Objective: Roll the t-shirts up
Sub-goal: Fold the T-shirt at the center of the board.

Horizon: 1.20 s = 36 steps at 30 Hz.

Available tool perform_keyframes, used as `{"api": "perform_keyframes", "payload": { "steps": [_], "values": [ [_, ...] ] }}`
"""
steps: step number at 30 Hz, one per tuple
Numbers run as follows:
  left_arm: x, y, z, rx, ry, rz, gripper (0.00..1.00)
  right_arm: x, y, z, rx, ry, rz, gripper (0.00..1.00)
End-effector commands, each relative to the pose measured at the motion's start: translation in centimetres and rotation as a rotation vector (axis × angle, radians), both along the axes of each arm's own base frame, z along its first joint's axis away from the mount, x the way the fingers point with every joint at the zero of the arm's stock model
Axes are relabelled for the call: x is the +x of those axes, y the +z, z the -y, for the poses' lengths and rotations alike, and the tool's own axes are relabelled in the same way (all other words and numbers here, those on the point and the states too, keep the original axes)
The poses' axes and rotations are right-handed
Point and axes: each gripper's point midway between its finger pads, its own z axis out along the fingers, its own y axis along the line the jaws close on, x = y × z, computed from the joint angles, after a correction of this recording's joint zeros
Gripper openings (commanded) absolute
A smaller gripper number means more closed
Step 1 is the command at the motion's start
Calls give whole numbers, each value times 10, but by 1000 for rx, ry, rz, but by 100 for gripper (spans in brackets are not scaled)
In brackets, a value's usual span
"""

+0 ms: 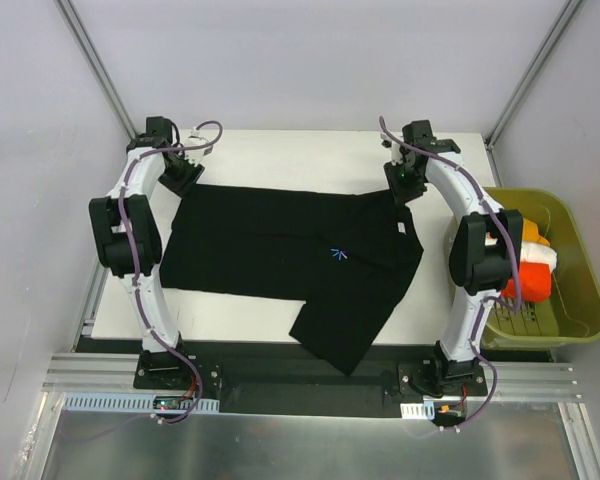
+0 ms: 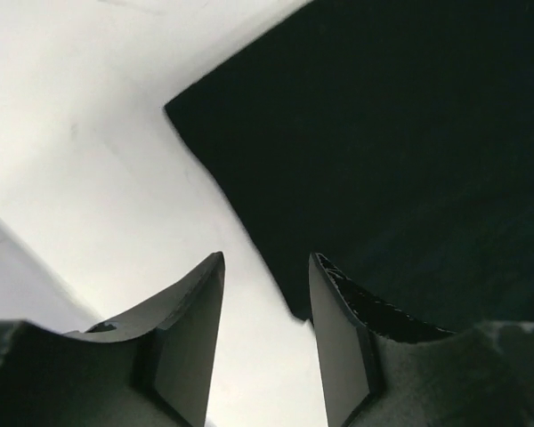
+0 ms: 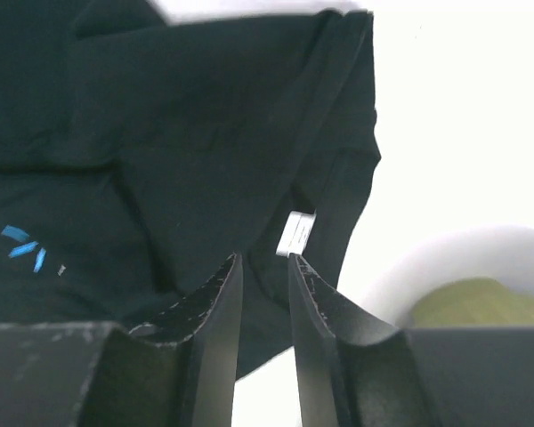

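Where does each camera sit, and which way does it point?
Top external: fixed above and behind the arms, looking down on the table, the black t-shirt and the olive bin; both whole arms show.
Left wrist: on the left arm, looking past the left end effector at a shirt corner; only its fingers show.
Right wrist: on the right arm, looking past the right end effector at the shirt's white tag; only its fingers show.
Shared: top and right wrist views both show the blue starburst print.
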Motion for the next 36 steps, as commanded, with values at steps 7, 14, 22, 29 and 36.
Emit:
{"api": "perform_keyframes", "payload": {
  "steps": [7,14,22,29,36],
  "values": [
    [17,-39,18,-190,230,-197,35,64,-24,17,-1,-127,33,29],
    [12,-58,14,-175,286,-272,33,91,-35,11,113,-194,27,38],
    [6,-70,12,-163,315,-322,31,104,-59,-12,273,-221,-36,36],
    [-2,-72,6,-129,329,-339,28,99,-75,-4,271,-311,-83,19],
    [-15,-72,-11,-117,416,-359,22,122,-64,12,361,-441,-40,4]
  ]
}}
